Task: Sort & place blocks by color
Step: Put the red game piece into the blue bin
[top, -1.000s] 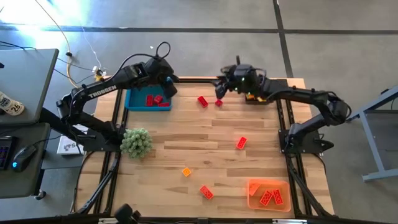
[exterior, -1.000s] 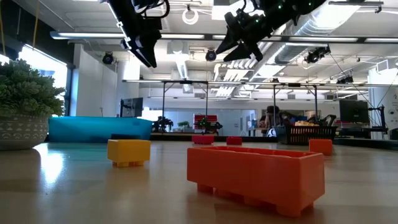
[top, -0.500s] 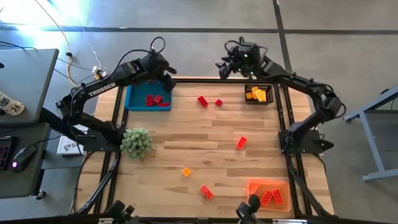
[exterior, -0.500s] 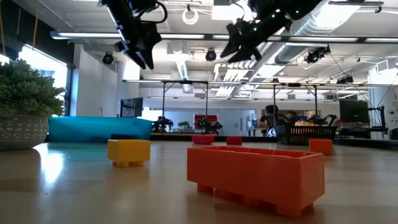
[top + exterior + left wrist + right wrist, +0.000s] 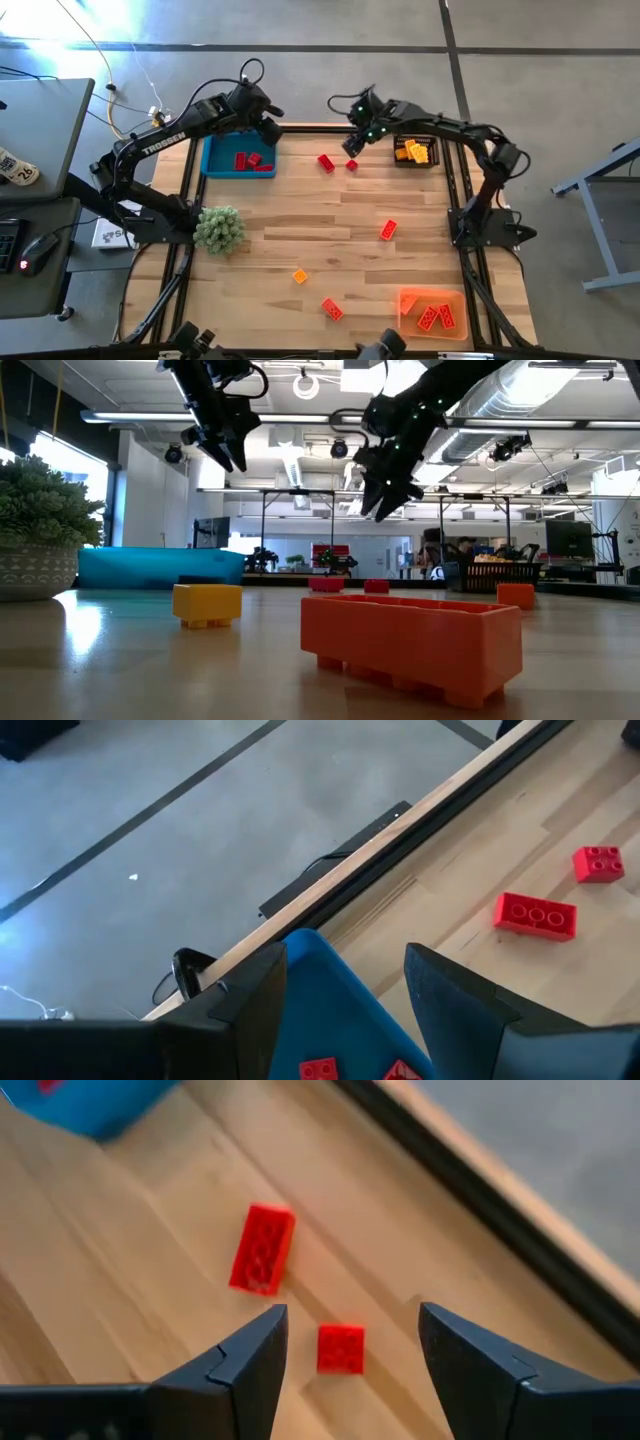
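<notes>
Two red bricks lie flat near the table's far edge: a longer one (image 5: 326, 162) (image 5: 263, 1248) and a small square one (image 5: 352, 165) (image 5: 341, 1348). My right gripper (image 5: 351, 143) (image 5: 345, 1342) hangs open above the small one, a finger on each side, touching nothing. My left gripper (image 5: 268, 128) (image 5: 345, 990) hovers open and empty over the far right corner of the blue bin (image 5: 238, 158) (image 5: 335, 1005), which holds red bricks (image 5: 247, 159). More bricks lie loose on the table: a red one (image 5: 388, 229), an orange one (image 5: 299, 275) and a red one (image 5: 331, 309).
A dark bin (image 5: 414, 151) with yellow bricks sits at the far right, just right of my right gripper. An orange bin (image 5: 433, 312) with bricks stands at the near right. A green fuzzy plant (image 5: 219, 229) sits at the left. The table's middle holds only scattered bricks.
My right gripper drew back up toward the far edge, then swung left and came down over the two red bricks, staying open. My left gripper shifted slightly toward the far edge, then held still. No brick has moved.
</notes>
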Tool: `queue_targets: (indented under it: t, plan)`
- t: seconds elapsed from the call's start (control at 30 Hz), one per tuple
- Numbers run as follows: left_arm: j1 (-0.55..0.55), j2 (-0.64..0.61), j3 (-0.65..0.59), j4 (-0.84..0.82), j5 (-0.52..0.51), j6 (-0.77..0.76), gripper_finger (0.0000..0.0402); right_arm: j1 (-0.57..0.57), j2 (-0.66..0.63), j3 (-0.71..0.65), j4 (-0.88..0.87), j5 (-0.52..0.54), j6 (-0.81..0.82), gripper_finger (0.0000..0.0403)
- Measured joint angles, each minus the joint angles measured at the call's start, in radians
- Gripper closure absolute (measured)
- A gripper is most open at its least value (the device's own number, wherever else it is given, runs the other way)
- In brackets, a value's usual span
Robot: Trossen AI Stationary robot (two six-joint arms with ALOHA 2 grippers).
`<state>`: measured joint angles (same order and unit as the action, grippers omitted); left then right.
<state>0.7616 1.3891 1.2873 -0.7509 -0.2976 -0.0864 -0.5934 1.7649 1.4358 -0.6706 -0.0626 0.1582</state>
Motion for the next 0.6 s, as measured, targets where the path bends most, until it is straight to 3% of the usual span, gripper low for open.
queue_targets:
  t: [0.37,0.6]
  plan:
    - [0.000,0.000,0.000,-0.001,0.036,0.001,0.0209,0.046,0.134,0.000,-0.028,0.003,0.068,0.0190]
    - [0.000,0.000,0.000,-0.001,0.037,0.003,0.0209,0.058,0.182,0.000,-0.026,0.058,0.077,0.0190]
